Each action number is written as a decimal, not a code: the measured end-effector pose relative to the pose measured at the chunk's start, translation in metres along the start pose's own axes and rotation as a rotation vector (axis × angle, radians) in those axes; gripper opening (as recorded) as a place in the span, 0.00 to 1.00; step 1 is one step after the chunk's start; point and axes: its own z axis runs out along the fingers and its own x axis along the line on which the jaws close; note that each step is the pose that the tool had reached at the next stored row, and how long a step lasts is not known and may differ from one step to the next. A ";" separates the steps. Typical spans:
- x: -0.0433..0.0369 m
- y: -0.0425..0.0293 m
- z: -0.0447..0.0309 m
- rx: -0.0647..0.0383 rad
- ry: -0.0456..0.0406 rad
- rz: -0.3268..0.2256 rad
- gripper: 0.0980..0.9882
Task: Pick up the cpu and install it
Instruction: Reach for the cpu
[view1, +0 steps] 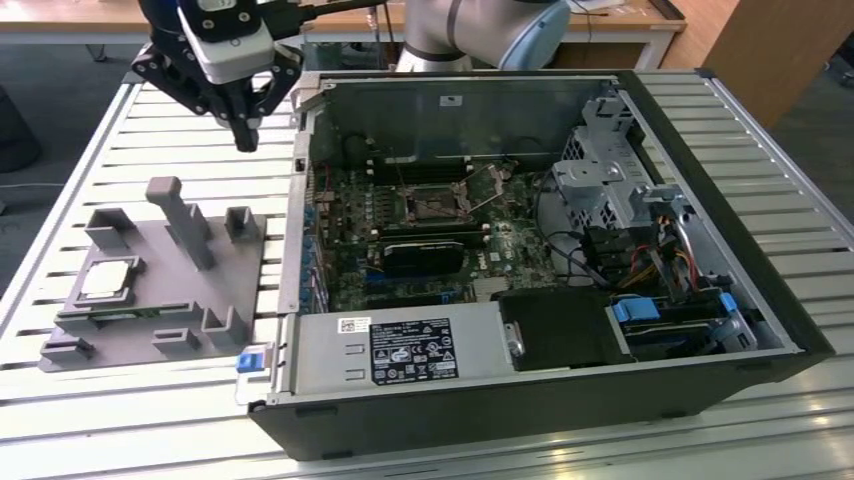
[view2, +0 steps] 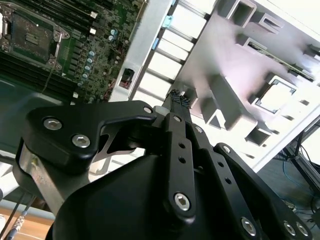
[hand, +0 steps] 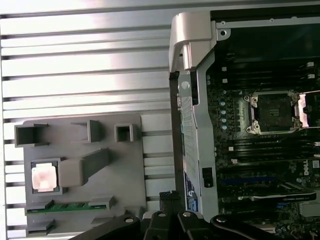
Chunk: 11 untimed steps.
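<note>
The cpu (view1: 110, 280) is a small silver-grey square chip lying flat in a pocket of the grey holder (view1: 200, 290) on the exterior view's left; it also shows in both wrist views (view2: 274, 96) (hand: 44, 176). My gripper (view1: 246, 140) hangs in the air above the slatted table, behind the holder and beside the computer case's upper corner, well apart from the cpu. Its fingertips (view2: 180, 97) are pressed together with nothing between them. The open socket (view1: 434, 205) sits on the motherboard inside the case, seen too in both wrist views (view2: 30, 32) (hand: 272, 112).
The open computer case (view1: 694, 300) lies on its side on the slatted metal table (view1: 80, 170), with its metal wall (hand: 192, 100) between holder and motherboard. The holder carries an upright post (view1: 180, 215), small blocks and a green memory stick (hand: 67, 206). Drive cages and cables (view1: 627, 250) fill the case's right side.
</note>
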 end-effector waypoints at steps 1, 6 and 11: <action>0.0012 -0.0001 0.0001 0.000 0.0004 0.000 0.01; 0.0070 -0.0006 0.0009 0.000 0.0021 0.000 0.01; 0.0129 -0.0010 0.0016 0.000 0.0037 0.000 0.01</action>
